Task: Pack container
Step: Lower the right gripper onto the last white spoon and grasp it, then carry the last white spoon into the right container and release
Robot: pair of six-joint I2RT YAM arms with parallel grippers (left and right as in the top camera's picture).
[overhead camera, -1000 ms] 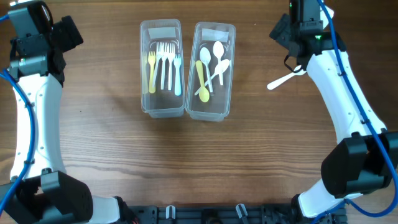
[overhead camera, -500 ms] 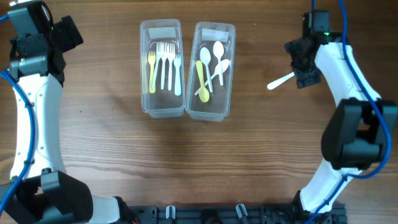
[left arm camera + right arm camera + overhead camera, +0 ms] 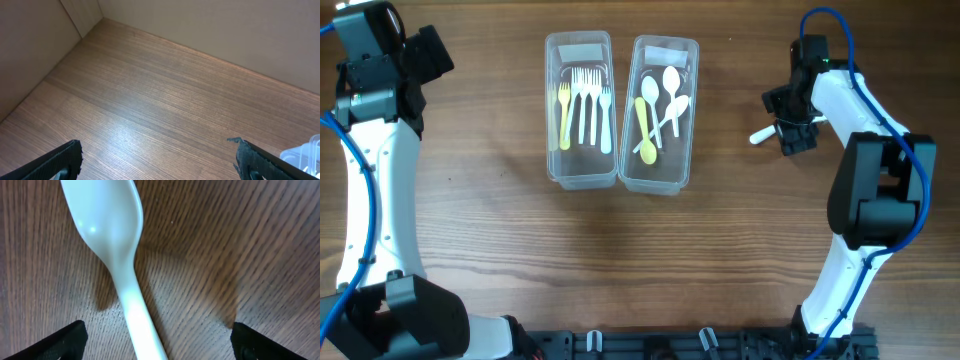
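1. The left end effector hung over bare counter at the far left, its fingers spread apart and holding nothing.
2. Two clear containers stood side by side, touching or nearly so.
3. The left container held forks: one yellow, and pale ones packed too close to count.
4. The right container held four spoons: one yellow and three white.
5. One loose white spoon lay on the counter, well right of the containers.
6. The right end effector hung over that spoon, its fingers spread either side of the handle and not pinching it.
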